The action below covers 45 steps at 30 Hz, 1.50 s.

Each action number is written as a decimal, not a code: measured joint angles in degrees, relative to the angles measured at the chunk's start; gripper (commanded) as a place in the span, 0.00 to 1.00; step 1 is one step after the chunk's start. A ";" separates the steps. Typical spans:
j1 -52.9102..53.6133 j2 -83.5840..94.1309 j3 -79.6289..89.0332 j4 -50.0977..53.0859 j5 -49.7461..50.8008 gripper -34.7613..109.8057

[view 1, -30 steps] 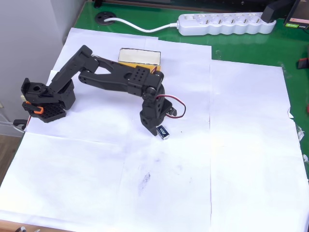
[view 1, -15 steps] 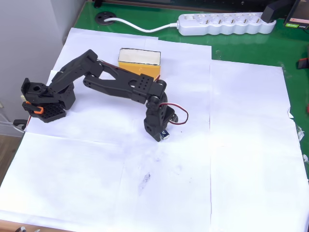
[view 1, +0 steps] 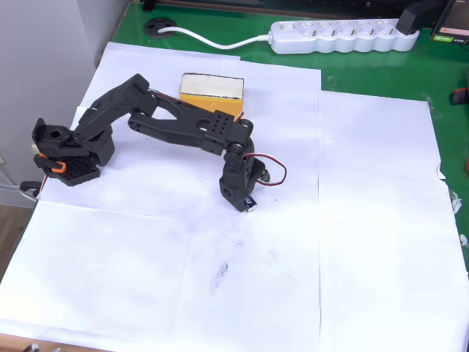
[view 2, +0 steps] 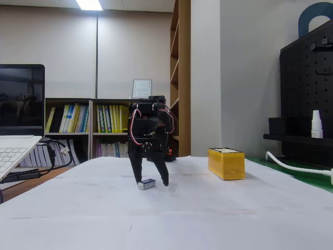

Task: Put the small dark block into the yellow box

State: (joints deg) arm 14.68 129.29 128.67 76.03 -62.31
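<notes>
Small dark block [view 2: 146, 183]: lies on the white paper [view 2: 171, 208] covering the bench, nearest item in the fixed view, between the two spread fingers of the pincer [view 2: 150, 180]; in the overhead view the block [view 1: 249, 203] peeks out at the pincer's lower tip, with white markings on its top face too small to read. Pincer [view 1: 242, 199]: black, pointing down at the paper, fingers parted and straddling the block without visibly clamping it; a red and white wire loops beside the wrist. Arm [view 1: 176, 125]: black, reaching from its base [view 1: 69, 150] at the left of the paper across to the block. Yellow box [view 2: 226, 163]: mustard-yellow sides, pale top face, standing on the paper beyond the block and to its right in the fixed view; in the overhead view the box [view 1: 211, 91] sits above the block, past the arm, partly overlapped by it; contents cannot be made out, and no label is legible on it. White power strip [view 1: 341, 36]: lies on the green bench surface [view 1: 381, 70] farther from the block than the box, its cable trailing left.
</notes>
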 measured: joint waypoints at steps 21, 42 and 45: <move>0.18 -0.09 -0.09 0.62 0.18 0.24; -0.18 -9.67 17.14 14.15 1.76 0.24; -0.88 -14.33 22.68 17.23 2.11 0.24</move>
State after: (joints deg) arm 13.80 114.96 151.35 93.25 -60.21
